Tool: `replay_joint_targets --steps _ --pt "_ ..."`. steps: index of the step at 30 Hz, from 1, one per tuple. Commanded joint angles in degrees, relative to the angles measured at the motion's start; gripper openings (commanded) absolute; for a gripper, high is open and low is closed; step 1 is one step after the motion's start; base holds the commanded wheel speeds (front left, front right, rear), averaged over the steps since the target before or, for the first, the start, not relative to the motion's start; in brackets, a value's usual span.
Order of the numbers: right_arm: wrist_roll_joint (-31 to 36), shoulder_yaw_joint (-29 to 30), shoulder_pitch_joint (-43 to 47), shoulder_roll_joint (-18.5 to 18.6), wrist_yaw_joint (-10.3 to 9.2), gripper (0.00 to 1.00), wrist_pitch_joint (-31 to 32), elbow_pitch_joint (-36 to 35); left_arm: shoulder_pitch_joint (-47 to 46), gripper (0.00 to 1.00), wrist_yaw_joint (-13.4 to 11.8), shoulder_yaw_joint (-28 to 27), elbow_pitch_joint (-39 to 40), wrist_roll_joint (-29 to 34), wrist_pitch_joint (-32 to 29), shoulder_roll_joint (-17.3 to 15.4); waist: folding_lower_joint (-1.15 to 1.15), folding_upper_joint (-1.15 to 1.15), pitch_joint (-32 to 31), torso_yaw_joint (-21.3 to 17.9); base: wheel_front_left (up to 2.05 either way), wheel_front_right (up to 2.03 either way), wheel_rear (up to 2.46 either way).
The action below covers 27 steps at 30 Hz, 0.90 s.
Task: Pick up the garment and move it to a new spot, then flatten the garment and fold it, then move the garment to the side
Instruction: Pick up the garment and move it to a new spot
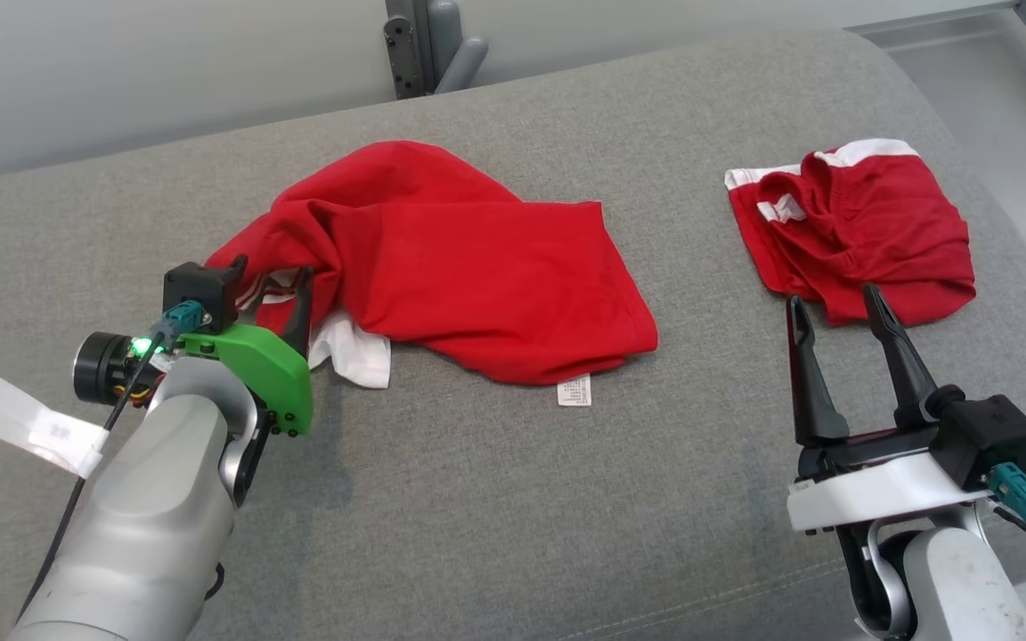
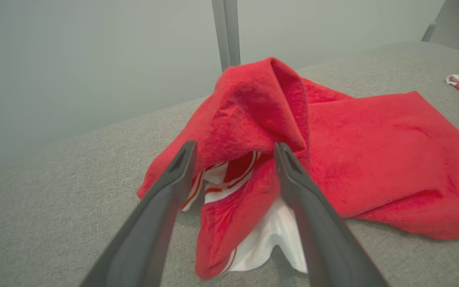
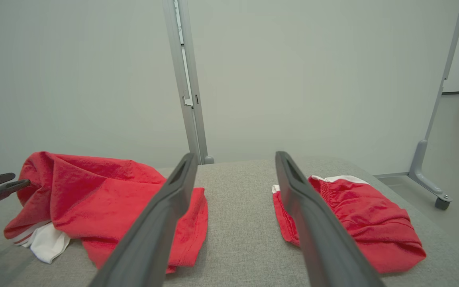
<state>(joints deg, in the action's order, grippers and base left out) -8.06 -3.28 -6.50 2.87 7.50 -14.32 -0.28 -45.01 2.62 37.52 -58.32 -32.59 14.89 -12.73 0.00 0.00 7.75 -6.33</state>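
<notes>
Two garments: large garment [image 1: 477, 267], small garment [image 1: 860, 231]. Left pincer [image 1: 271, 269], right pincer [image 1: 834, 298] — both agape, seemingly empty.

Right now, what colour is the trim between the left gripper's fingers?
White trim, red stripes; left wrist view.

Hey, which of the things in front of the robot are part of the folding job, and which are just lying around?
In the job: crumpled red garment, mid-cushion; left gripper, open at its white-trimmed end; right gripper, open, holding nothing.
Lying about: smaller red garment at the right, probably not the one being worked; grey cushion; metal post behind.
</notes>
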Motion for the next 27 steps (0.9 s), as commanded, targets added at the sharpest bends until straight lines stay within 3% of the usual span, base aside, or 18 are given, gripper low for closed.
replay_joint_targets --steps 1,14,19,27 --pt "-0.2 0.2 0.9 0.0 -0.02 1.0 -0.3 0.4 1.1 1.0 0.2 -0.6 0.5 -0.1 0.3 0.2 0.0 0.0 -1.7 1.3 0.0 0.0 0.0" --pt "-0.4 2.4 4.5 0.0 -0.02 1.0 -0.2 1.4 17.1 1.0 -3.8 -10.5 19.7 3.6 0.3 0.6 0.0 0.0 -7.4 4.8 0.0 0.0 0.0" --pt "0.2 3.2 6.2 0.1 -0.02 1.0 -0.4 1.8 26.8 1.0 -6.4 -16.4 30.2 7.0 0.3 1.4 0.0 0.0 -8.5 6.1 0.0 0.0 0.0" --pt "0.0 3.9 8.3 0.1 -0.02 1.0 -0.6 2.2 37.9 1.0 -9.1 -21.5 39.1 10.3 0.3 3.9 0.0 0.0 -9.1 6.8 0.0 0.0 0.0"
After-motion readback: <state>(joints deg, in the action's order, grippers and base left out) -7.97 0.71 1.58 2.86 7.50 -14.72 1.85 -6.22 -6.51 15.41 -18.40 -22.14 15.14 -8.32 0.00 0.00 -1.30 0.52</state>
